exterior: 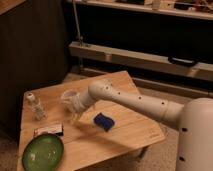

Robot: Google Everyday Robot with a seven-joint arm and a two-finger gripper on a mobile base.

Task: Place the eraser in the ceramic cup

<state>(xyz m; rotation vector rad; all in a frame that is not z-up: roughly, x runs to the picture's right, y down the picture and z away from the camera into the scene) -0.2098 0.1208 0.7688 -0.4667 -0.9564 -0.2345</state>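
Note:
The eraser (pixel 48 131), a small flat white bar with dark edges, lies on the wooden table (pixel 125 137) near its front left, just behind the green plate. The ceramic cup (pixel 67 96), small, white and without a handle, stands upright behind it toward the middle of the table. My gripper (pixel 75 116) hangs at the end of the white arm, close against the cup's right side and pointing down at the table. It is open and holds nothing. The eraser lies apart from it, to its front left.
A clear little bottle (pixel 35 106) with a white cap stands at the table's left. A green plate (pixel 42 153) sits at the front left corner. A dark blue sponge-like block (pixel 103 121) lies right of the gripper. Dark shelving rises behind the table.

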